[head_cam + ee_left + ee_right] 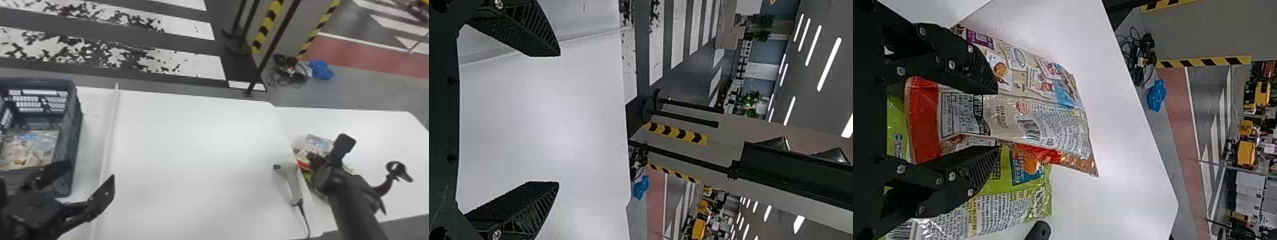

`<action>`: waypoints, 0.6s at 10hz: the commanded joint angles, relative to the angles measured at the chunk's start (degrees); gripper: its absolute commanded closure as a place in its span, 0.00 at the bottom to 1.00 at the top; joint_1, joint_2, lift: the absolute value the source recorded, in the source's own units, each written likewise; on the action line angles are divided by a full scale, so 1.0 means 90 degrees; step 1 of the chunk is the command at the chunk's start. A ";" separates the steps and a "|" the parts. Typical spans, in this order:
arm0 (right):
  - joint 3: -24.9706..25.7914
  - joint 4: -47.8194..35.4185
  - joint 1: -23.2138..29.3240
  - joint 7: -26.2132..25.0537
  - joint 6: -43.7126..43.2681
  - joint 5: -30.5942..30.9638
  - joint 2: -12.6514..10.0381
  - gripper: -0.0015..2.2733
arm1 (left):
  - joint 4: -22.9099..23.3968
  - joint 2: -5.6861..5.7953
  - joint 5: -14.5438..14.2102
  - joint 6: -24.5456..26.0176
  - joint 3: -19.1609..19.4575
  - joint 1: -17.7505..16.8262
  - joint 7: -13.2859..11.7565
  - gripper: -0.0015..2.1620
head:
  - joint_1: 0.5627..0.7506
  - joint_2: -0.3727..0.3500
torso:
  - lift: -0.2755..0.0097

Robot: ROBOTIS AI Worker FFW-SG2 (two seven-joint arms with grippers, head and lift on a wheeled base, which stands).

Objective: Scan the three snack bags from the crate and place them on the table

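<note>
My left gripper (90, 170) stands open beside the dark crate (76, 123), with nothing between its fingers; the left wrist view shows the same gripper (559, 119) over bare white tabletop. A beige packet (30, 150) lies inside the crate. At the right, over the bags, is my right gripper (328, 149). In the right wrist view this gripper (997, 120) is shut on a red-and-beige snack bag (1043, 120), on top of a green bag (1028, 197) and against a beige bag with a purple patch (1020, 60). A grey handheld scanner (292, 183) lies left of them.
A white strip (110, 134) crosses the left part of the white table (198, 159). The scanner's cable (304, 220) runs to the front edge. A second white table (383, 134) adjoins at the right; a black ringed piece (397, 170) stands beside the right arm.
</note>
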State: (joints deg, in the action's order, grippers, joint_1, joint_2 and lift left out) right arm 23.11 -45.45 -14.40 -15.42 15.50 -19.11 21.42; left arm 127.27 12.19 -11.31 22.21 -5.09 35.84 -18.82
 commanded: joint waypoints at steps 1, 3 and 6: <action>0.0030 -0.1004 0.0565 -0.0083 0.0324 -0.0054 -0.0163 0.02 | 0.0010 -0.0017 -0.0003 0.0048 0.0009 -0.0037 0.0021 0.03 | 0.70 0.03 | 0.84; 0.0089 -0.2665 0.1571 -0.0123 0.0715 0.0034 -0.0583 0.02 | 0.0029 -0.0046 0.0006 0.0126 -0.0020 -0.0115 0.0050 0.03 | 0.70 0.03 | 0.84; -0.0253 -0.5067 0.3143 0.0004 0.0481 0.0112 -0.0984 0.02 | 0.0068 -0.0066 -0.0023 0.0302 -0.0030 -0.0134 0.0148 0.03 | 0.70 0.03 | 0.84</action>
State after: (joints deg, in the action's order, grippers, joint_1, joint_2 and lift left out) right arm 21.72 -88.09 11.49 -15.24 20.87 -18.39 12.91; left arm 128.03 11.60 -11.43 24.88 -5.36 34.64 -17.53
